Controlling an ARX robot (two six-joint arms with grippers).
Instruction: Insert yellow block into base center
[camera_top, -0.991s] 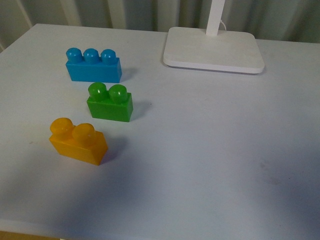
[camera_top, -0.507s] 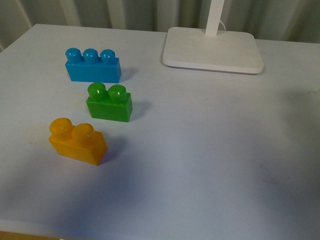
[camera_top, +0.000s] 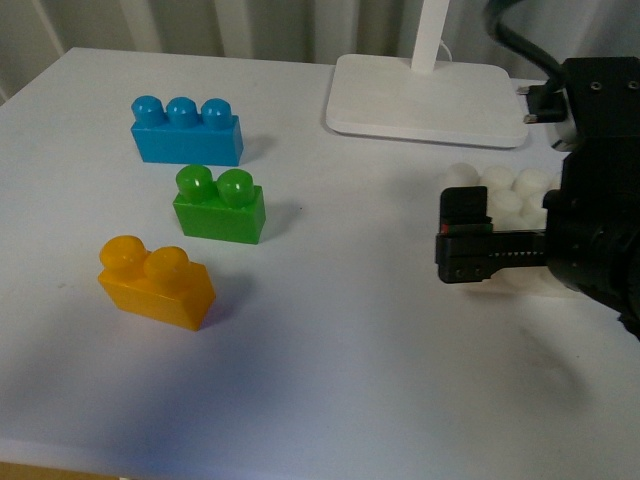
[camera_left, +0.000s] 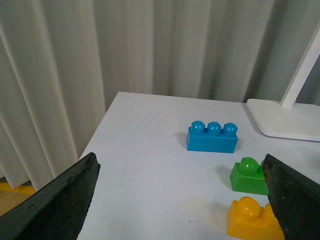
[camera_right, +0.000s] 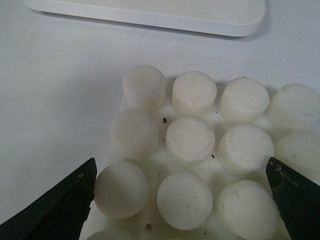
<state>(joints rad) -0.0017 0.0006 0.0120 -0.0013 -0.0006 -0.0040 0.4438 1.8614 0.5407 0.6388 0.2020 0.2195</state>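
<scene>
Front view: the counter (camera_top: 330, 390) carries the base (camera_top: 500, 185), with the right claw (camera_right: 181, 165) spread wide over it. The yellow block (camera_top: 157, 283) lies well left of the base, its long axis slanted, mostly crosswise. The left claw (camera_left: 179, 160), wide and empty, is judged nearer.

No text, label, brand, number or sign can be read in any of the views.
</scene>
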